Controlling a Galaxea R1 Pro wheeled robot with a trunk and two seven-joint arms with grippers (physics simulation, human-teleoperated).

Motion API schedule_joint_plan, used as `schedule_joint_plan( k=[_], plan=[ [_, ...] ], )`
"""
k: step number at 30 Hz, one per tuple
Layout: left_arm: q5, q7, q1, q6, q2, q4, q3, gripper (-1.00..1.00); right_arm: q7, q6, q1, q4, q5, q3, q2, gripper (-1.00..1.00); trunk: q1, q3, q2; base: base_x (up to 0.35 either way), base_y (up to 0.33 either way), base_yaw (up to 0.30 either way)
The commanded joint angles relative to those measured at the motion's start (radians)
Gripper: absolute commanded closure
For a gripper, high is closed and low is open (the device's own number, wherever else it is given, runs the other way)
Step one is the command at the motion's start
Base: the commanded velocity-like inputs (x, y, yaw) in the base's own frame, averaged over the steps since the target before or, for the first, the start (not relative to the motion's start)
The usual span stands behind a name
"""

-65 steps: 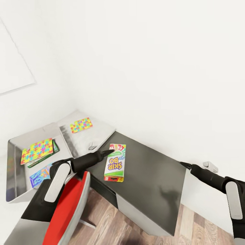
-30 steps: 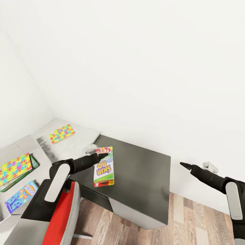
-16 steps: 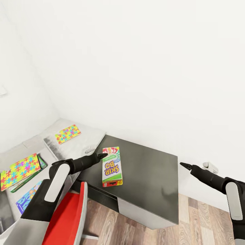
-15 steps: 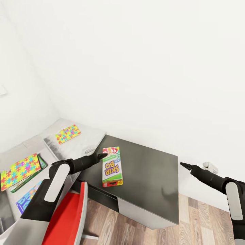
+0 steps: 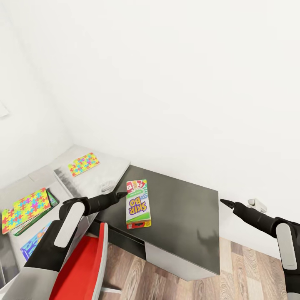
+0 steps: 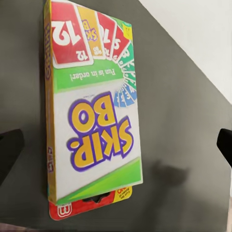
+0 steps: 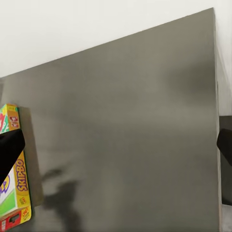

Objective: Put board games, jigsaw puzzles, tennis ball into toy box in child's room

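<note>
A Skip-Bo board game [image 5: 137, 204] lies flat on the dark grey cabinet part of the table [image 5: 187, 216]. My left gripper [image 5: 121, 194] hovers just left of the box's far end. In the left wrist view its open fingers frame the Skip-Bo box [image 6: 92, 121], and the left gripper [image 6: 116, 150] holds nothing. Off the cabinet's right edge, my right gripper [image 5: 223, 202] is open and empty. The light grey toy box [image 5: 68, 187] at far left holds a jigsaw puzzle [image 5: 27, 204] on a green-edged box, plus a blue board game [image 5: 35, 243]. Another jigsaw puzzle [image 5: 84, 163] lies on the light grey top.
A red chair [image 5: 83, 266] stands close under my left arm, against the desk front. White walls close in behind the desk and meet in a corner at left. Wood-plank floor [image 5: 175, 287] lies in front. The right wrist view looks over the cabinet top [image 7: 130, 125].
The camera swung right and then partly back, shifting the whole picture. Over the last half second my left gripper tip drew slightly back from the Skip-Bo box's far corner. The box stayed put.
</note>
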Motion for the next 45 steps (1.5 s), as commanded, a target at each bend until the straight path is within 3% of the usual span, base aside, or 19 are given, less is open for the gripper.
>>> schedule_joint_plan(
  k=[1, 45],
  plan=[
    [0.011, 0.01, -0.001, 0.002, 0.001, -0.001, -0.002, -1.0, 0.01, 0.004, -0.001, 0.0, 0.008, -0.002, 0.0, -1.0, 0.001, -0.002, -0.002, 0.0, 0.004, 0.0],
    [0.01, 0.018, -0.001, 0.001, 0.001, 0.052, -0.008, -1.0, 0.007, 0.005, 0.001, 0.007, 0.011, -0.003, 0.0, -1.0, 0.001, -0.002, -0.002, 0.076, 0.0, 0.0]
  ],
)
